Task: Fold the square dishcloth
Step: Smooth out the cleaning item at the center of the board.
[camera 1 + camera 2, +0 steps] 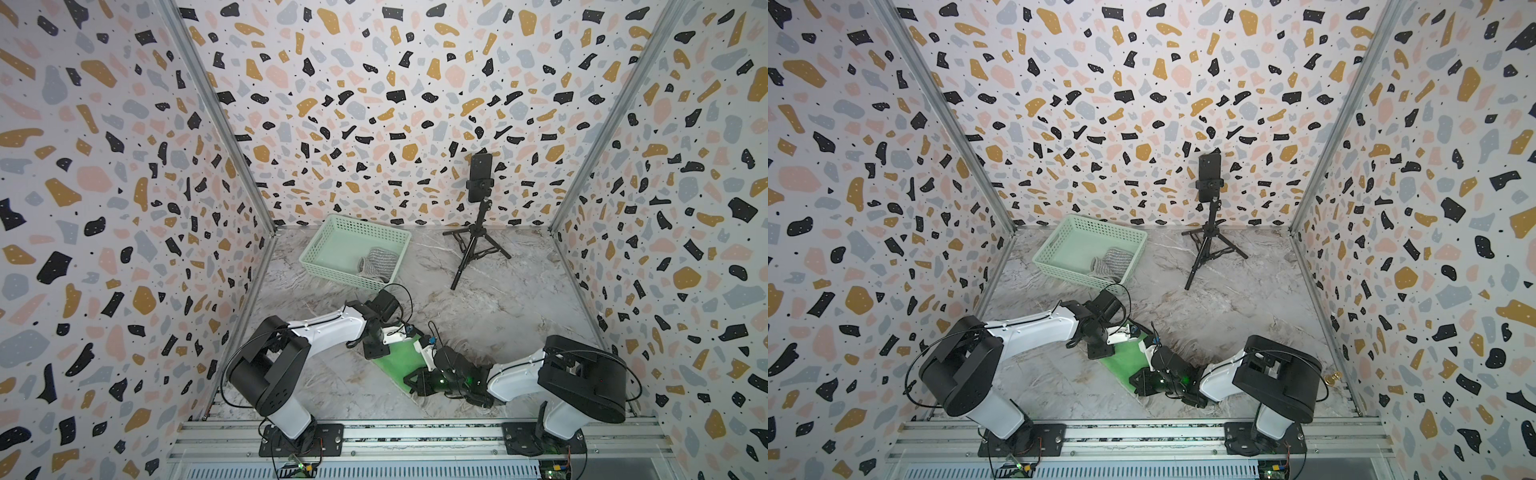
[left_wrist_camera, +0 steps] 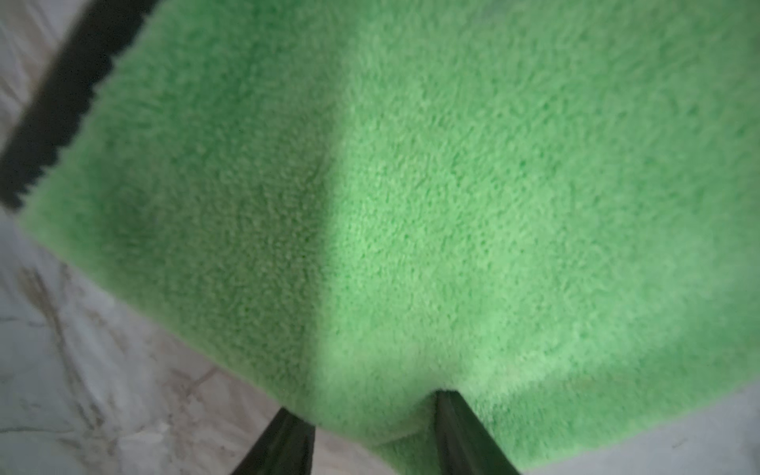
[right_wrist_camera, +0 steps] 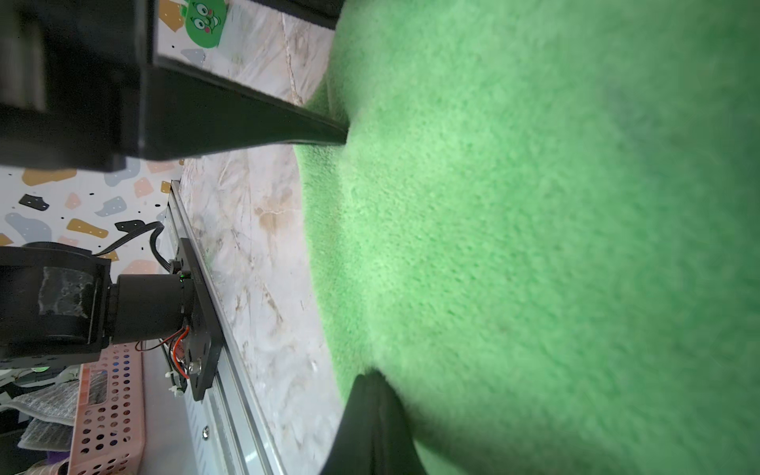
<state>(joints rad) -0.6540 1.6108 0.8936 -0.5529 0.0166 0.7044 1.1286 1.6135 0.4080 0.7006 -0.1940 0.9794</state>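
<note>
The green dishcloth point(image 1: 400, 353) apparently lies folded once; the left gripper point(image 2: 366, 403) gapes over its edge, the right gripper point(image 3: 370, 386) pinches it; another fold likely remains.

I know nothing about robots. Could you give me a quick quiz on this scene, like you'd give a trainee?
1. True or false: the basket is empty.
2. What sits on the tripod? A) phone B) lamp C) mug
3. Fill in: the cloth at the left pincer is ____.

Key
1. False: a grey cloth lies in it.
2. A
3. green
</note>
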